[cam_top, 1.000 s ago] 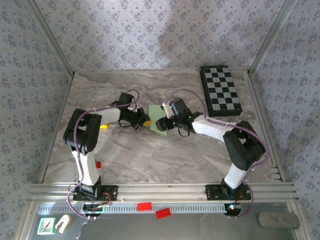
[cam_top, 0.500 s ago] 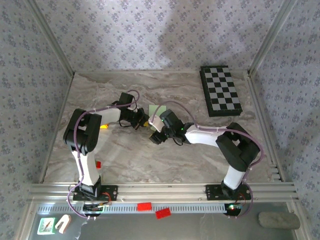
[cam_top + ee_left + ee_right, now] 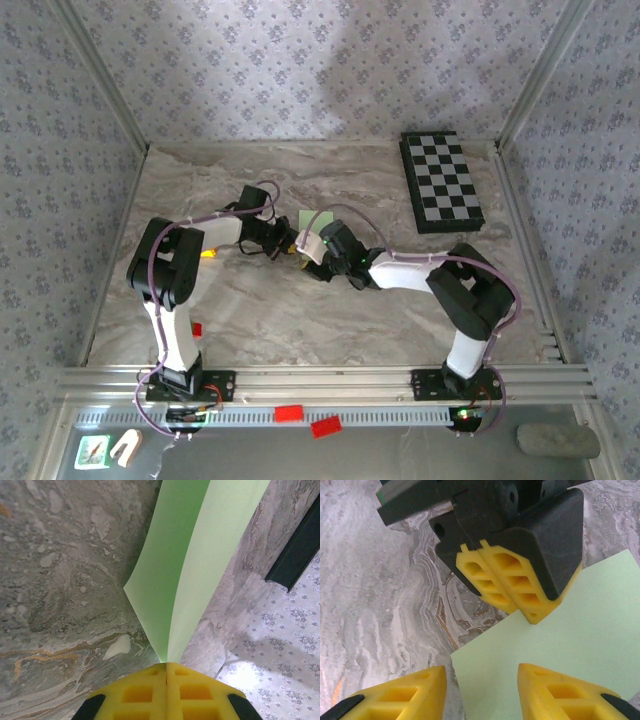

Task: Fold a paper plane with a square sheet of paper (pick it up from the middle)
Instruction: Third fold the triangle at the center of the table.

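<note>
Right at mid-table now, pinching the square sheet of paper (image 3: pixel 200 555) by one edge with the left gripper (image 3: pixel 166 666), yellow pads (image 3: pixel 137 694) pressed flat together on the green, no gap to speak of. Showing a long bend or crease from the pinch outward in the left wrist view, darker green one side, paler the other. Lying on or just above the marble table (image 3: pixel 250 310); cannot tell which. Facing it head-on with the right gripper (image 3: pixel 482 672), fingers (image 3: pixel 405 700) spread, straddling the near corner of the sheet and, as far as can be told, not touching it. Looks like a fold-forming step: anchoring with one side, coming in with the other to take or press the paper. To do this well, hold the left pinch firm and level, so as not to drag the sheet off line. Bring the right fingers in square to the edge rather than across the corner, and close only with paper well between the pads; no snatching at a bare tip, for fear of a slip or a tear. Go gently: thin stuff, likely to buckle instead of creasing if shoved from the end. Match edge to edge before pressing, then flatten against the table for a sharp line. Mind the two sets of fingers, very near each other here, and leave room to avoid a knock.
</note>
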